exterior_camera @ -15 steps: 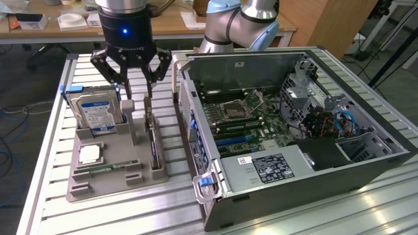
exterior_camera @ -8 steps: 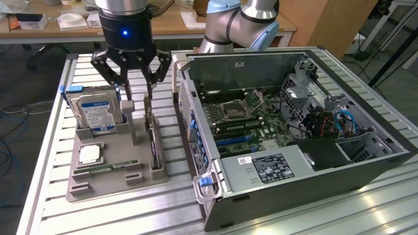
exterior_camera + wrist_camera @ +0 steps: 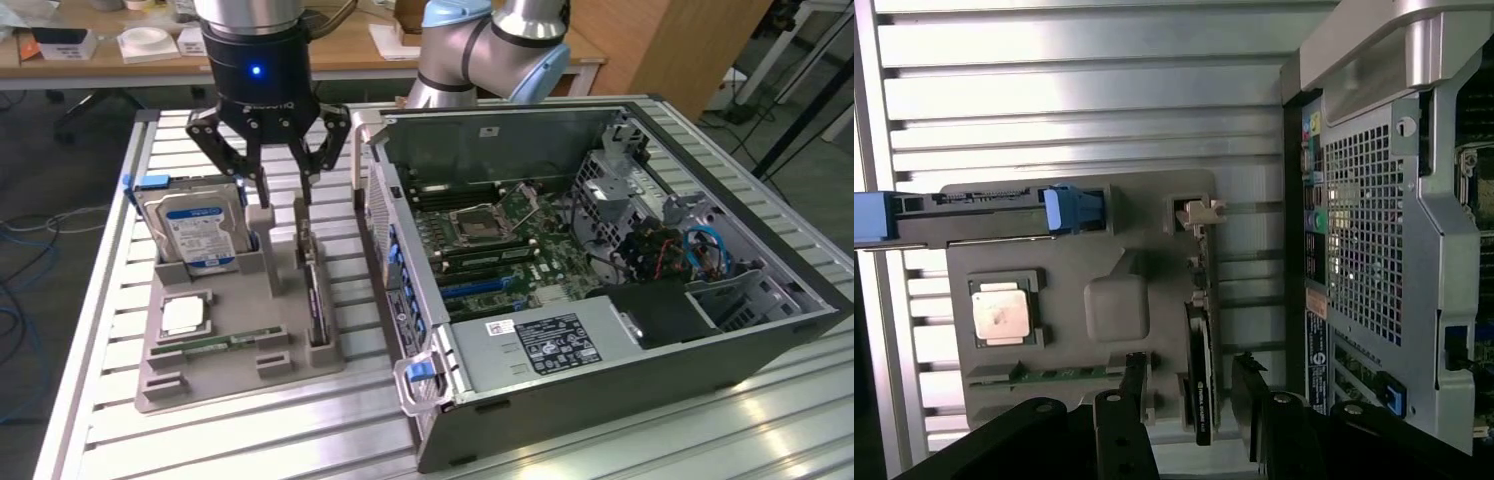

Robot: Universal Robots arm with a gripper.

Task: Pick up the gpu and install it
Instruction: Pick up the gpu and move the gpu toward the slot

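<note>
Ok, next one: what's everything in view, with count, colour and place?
gpu: one, black, on edge in the holder, case side
hard drive: one, silver, blue-white label, upright in the holder
CPU: one, silver, flat in the holder
RAM stick: one, green, on edge beside the CPU
holder: one, grey, on the table
computer case: one, black, open, exterior view's right
table: one, silver slats, under everything
arm: one, grey-blue, behind the case
gripper: one, black, open, over the gpu, a finger each side
</note>
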